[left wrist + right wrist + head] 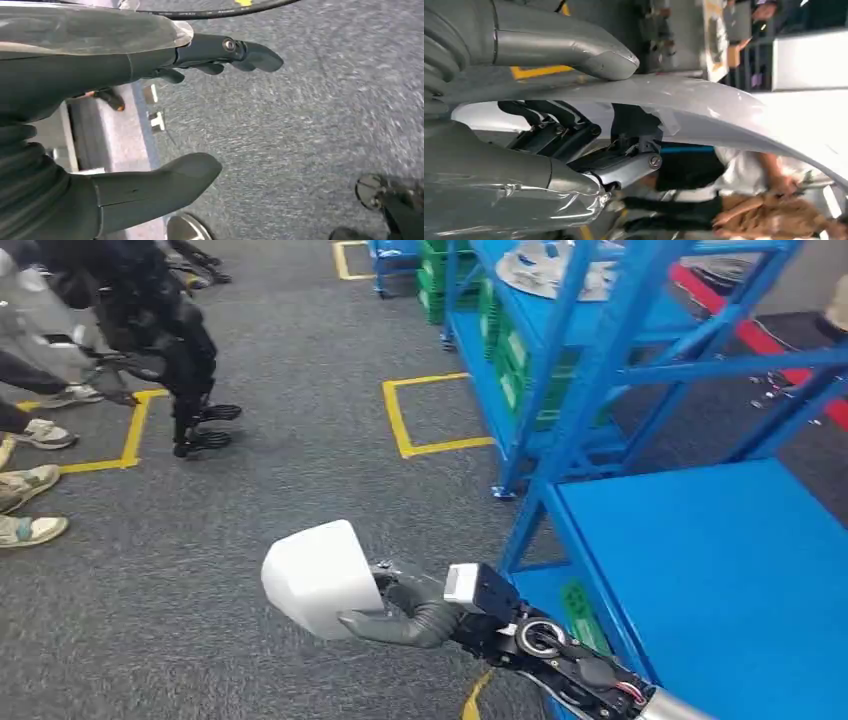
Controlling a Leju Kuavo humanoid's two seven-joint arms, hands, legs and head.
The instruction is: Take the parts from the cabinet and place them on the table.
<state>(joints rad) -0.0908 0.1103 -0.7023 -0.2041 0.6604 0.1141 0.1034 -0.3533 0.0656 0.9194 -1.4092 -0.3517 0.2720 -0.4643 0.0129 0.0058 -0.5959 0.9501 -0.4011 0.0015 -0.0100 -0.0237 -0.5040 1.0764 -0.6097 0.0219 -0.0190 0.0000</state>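
A white part (318,578) is gripped by the right hand (405,615) and is held out over the grey carpet (300,440), just beside the corner of the blue rack (600,370). In the right wrist view the same part (704,105) is seen as a pale curved shell, clamped between the thumb (564,47) on one face and the dark fingers (549,117) on the other. The left hand (165,120) is empty, with thumb and fingers held apart, and it hangs above the carpet.

More parts (555,268) seem to lie on the upper shelf of the rack, though they are too blurred to be named surely. A bare blue shelf (720,570) is close to the right arm. Another dark robot (150,330) and the shoes of some people (35,485) are seen at the far left. No worktop can be made out from here.

The step in hand is judged to be the carrying of the part to the worktop. The grip should be kept firm, because the shell is smooth and is pinched only at its edge, so it may turn or slip when the body is turned. The part should be kept away from the rack post during the turn. The worktop should be found first, and the part should be lowered until it rests there before the fingers are loosened.
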